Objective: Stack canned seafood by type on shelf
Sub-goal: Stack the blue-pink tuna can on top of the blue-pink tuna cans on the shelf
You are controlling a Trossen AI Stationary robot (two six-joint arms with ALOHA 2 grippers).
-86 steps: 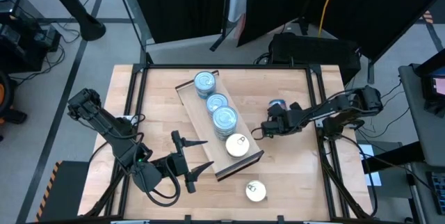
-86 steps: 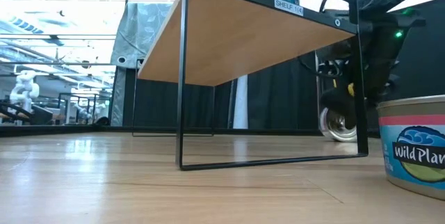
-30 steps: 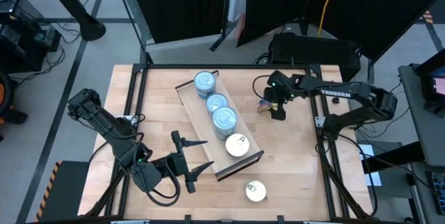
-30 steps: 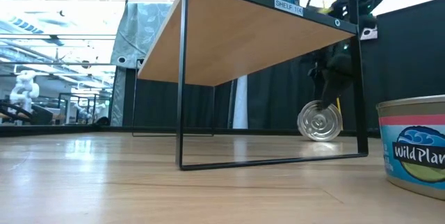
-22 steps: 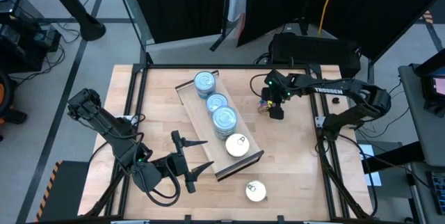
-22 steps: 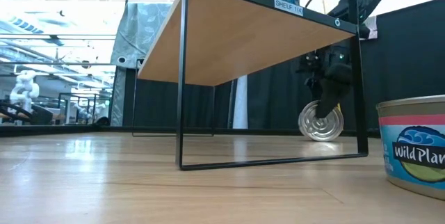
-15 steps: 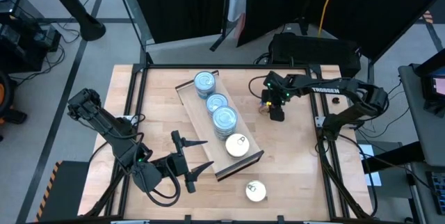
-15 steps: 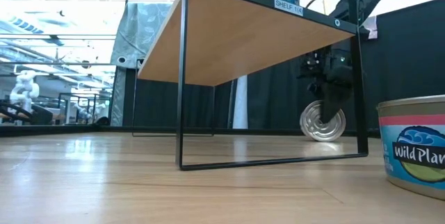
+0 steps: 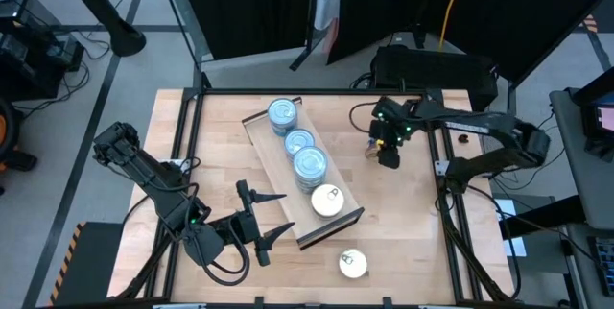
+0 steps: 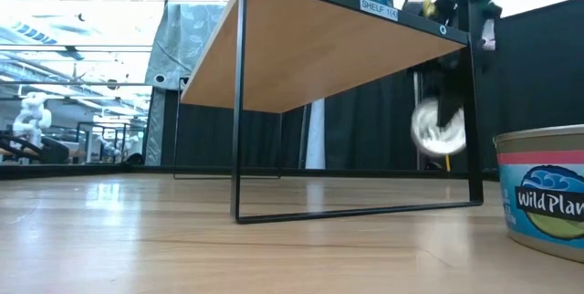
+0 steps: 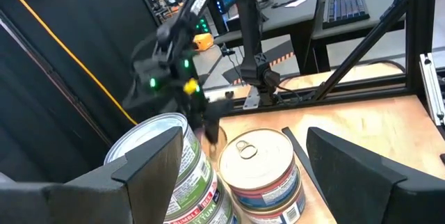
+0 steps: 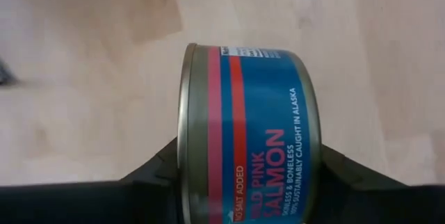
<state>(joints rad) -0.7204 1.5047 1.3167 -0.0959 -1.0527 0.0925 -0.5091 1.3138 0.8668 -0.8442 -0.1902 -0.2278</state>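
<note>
The wooden tabletop (image 9: 221, 136) carried the shelf (image 9: 278, 170), a long board set diagonally from the far-left middle toward the near-right middle, raised on thin dark legs. Along its top stood stacks of tins: three with light-blue tops (image 9: 298, 143) toward the far end and one with a plain pull-tab top (image 9: 327, 200) at the near end. How many tins each stack held could not be counted from above. In the low view the shelf's underside showed, with the tins above cut off.

The left gripper (image 9: 267, 221) waited at the near-left part of the tabletop, its fingers spread and empty, just short of the shelf's near end.

The right gripper (image 9: 388, 153) hung over the far-right part of the tabletop, fingers clamped on a salmon tin (image 12: 250, 140), which it held on edge, clear of the surface; in the low view that tin was blurred.

One loose tin (image 9: 352, 264) sat near the tabletop's near edge, beyond the shelf's near end.
</note>
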